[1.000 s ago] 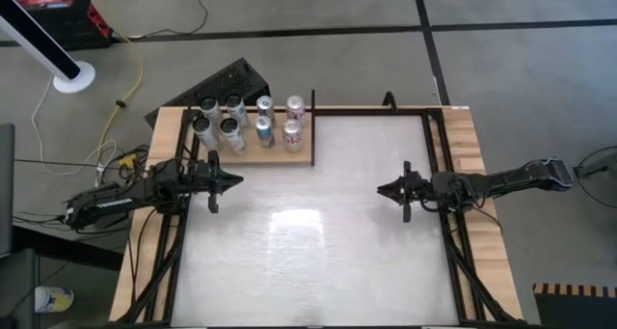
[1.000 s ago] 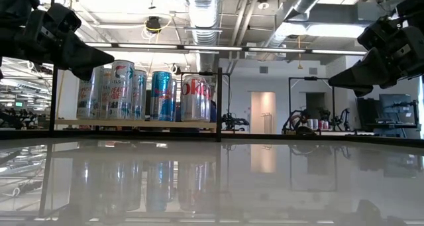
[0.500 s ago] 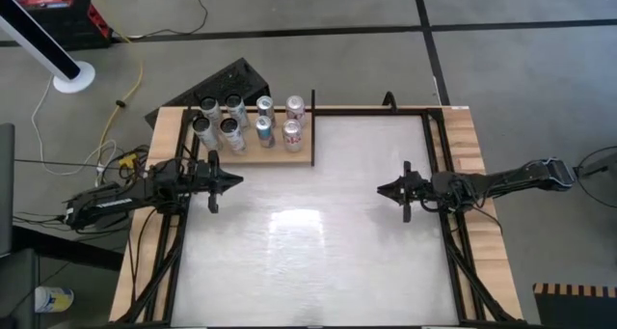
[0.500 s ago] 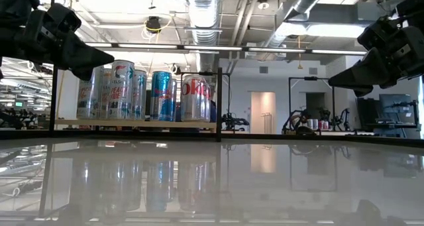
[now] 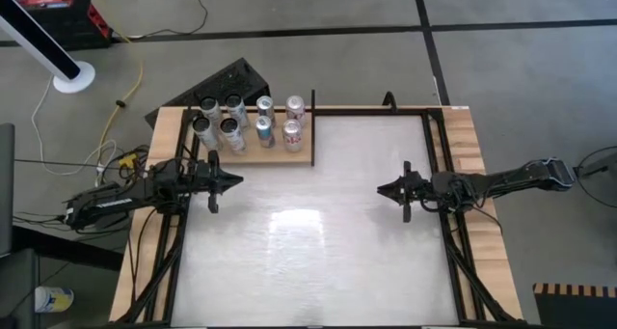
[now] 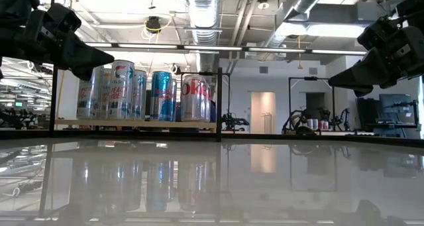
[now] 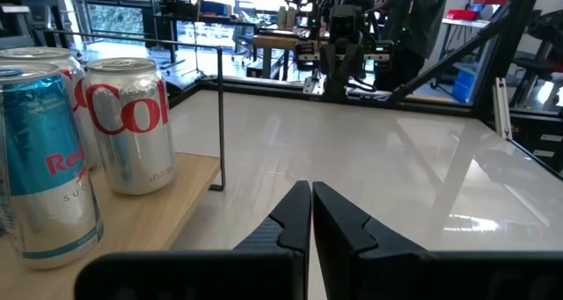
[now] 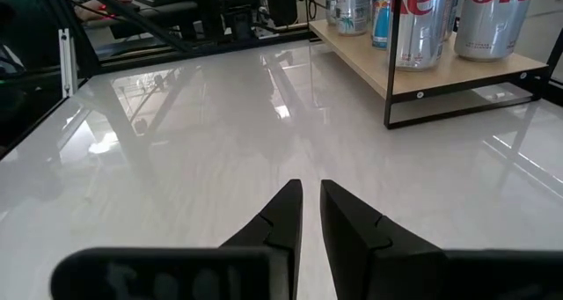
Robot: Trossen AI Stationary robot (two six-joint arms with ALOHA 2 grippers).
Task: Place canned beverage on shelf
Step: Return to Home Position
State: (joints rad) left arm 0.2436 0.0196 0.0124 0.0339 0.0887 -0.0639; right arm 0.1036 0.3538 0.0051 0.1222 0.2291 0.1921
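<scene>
Cans (image 5: 262, 128), eight of them, stand upright in two rows on the shelf (image 5: 302, 156), which sits at the far corner of the white tabletop (image 5: 308, 252), just beyond the left gripper (image 5: 234, 181) and off to the side of its fingers (image 7: 293, 216). Those fingers are pressed together and empty, hovering above the tabletop. The right gripper (image 5: 383, 188) hangs opposite, its tip pointing at the left one's tip, well apart from the shelf. Its fingers are likewise drawn together with only a thin slit between, holding nothing.
</scene>
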